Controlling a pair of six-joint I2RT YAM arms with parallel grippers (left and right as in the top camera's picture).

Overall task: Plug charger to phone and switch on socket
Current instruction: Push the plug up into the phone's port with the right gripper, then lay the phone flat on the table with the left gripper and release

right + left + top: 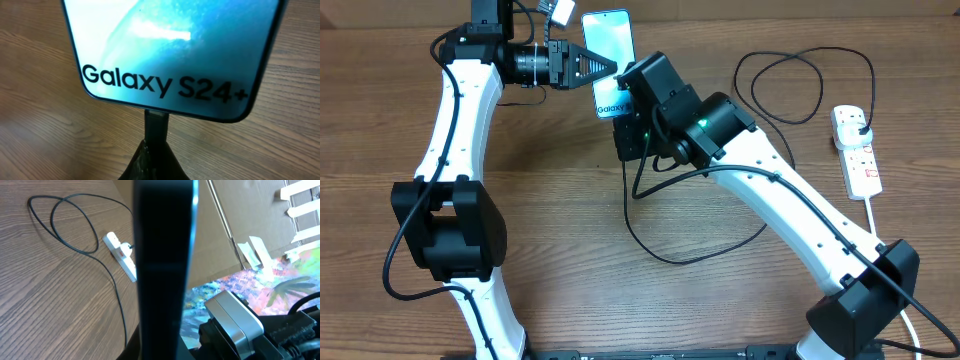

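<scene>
The phone (608,45) glows light blue near the table's far edge, with my left gripper (603,68) shut on its long side. The left wrist view shows the phone edge-on as a dark bar (165,265). Its short end reads "Galaxy S24+" (165,55). My right gripper (156,150) is shut on the charger's black connector (156,125), whose tip meets the phone's bottom edge. The charger cable (800,75) loops right across the table to a white plug (860,124) seated in the white socket (858,150), also seen in the left wrist view (121,254).
The socket's thick white cord (876,215) runs toward the front right. A loop of black cable (655,235) lies under the right arm. Beyond the table's edge are cardboard and a colourful painted sheet (250,292).
</scene>
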